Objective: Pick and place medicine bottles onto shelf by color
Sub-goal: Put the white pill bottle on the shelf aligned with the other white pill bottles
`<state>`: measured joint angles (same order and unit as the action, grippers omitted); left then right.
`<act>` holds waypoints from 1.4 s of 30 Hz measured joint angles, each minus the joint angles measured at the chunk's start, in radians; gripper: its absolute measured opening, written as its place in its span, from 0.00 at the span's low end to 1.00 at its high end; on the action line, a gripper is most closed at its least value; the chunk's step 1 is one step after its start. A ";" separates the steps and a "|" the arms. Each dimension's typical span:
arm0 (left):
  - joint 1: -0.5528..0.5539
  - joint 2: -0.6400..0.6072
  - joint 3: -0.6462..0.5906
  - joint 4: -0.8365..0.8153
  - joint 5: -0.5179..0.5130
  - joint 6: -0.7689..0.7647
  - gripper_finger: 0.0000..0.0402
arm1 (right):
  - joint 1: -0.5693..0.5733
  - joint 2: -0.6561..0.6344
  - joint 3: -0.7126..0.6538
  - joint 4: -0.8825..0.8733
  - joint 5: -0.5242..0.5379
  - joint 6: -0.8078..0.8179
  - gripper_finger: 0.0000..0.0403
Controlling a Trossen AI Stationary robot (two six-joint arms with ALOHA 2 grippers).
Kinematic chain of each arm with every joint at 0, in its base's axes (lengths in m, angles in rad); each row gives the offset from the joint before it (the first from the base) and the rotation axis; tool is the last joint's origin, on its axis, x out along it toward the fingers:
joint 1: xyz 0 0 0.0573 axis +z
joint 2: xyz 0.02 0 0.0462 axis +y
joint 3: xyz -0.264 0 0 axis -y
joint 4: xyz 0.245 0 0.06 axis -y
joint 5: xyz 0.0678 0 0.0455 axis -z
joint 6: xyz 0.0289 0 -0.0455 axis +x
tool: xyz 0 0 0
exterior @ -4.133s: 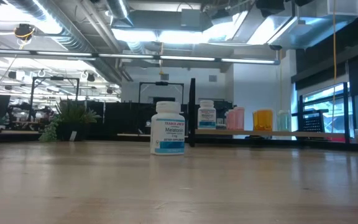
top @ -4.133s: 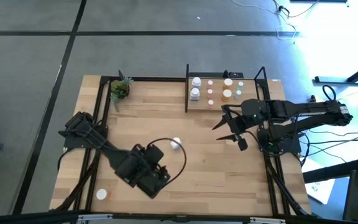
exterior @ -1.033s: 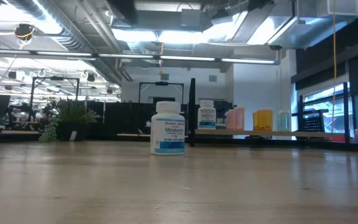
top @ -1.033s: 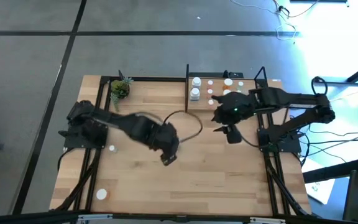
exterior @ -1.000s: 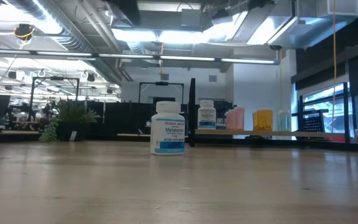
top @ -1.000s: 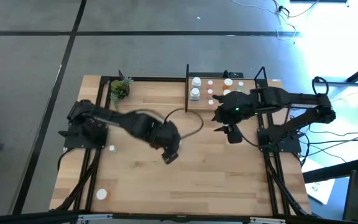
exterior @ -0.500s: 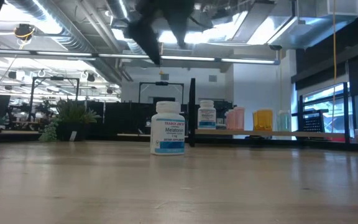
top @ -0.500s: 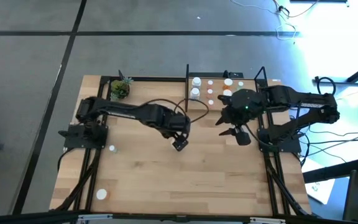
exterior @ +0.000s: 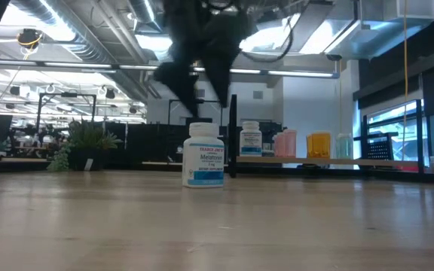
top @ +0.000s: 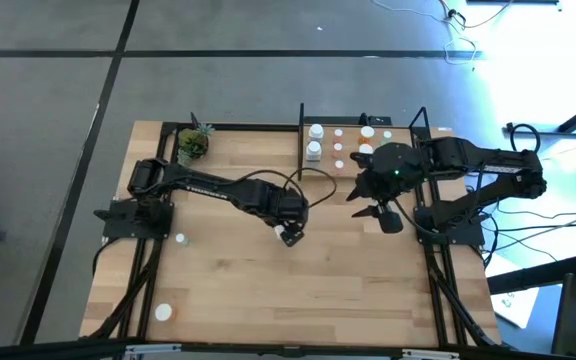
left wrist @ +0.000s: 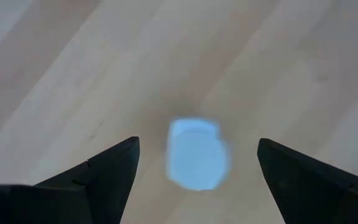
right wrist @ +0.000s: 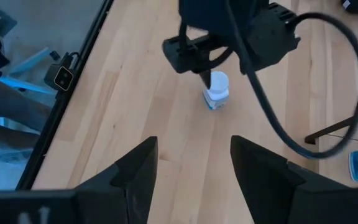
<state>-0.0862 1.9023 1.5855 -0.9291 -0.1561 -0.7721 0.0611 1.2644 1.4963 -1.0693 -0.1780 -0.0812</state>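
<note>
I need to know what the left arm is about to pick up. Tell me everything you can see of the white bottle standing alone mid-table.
The white bottle is a small cylinder with a white cap and a blue-and-white label, plastic by its look. It stands upright on the bare wooden table, in front of the shelf and apart from the bottles there. The left end effector hangs right above it, fingers open to either side; nothing touches it.

Bottles (top: 314, 150) on shelf (top: 353, 163), wooden table (top: 298, 280)

I work in a robotics lab in an open-plan office: bare ceiling ducts (exterior: 66, 34) and strip lights overhead, rows of desks (exterior: 21, 154) beyond my wooden table (top: 308, 290), grey floor (top: 218, 60), loose cables (top: 458, 20).
</note>
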 joint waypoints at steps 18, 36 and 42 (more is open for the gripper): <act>-0.008 0.012 -0.116 0.113 -0.007 0.016 0.80 | 0.000 0.000 0.000 0.007 0.000 0.002 0.51; -0.007 0.012 -0.156 0.165 -0.040 0.024 0.80 | 0.000 0.000 0.000 0.014 0.001 0.002 0.51; -0.009 0.012 -0.156 0.164 -0.041 0.024 0.80 | 0.000 0.000 0.000 0.014 0.001 0.002 0.51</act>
<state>-0.0948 1.9141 1.4292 -0.7655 -0.1970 -0.7483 0.0612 1.2644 1.4960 -1.0554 -0.1772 -0.0788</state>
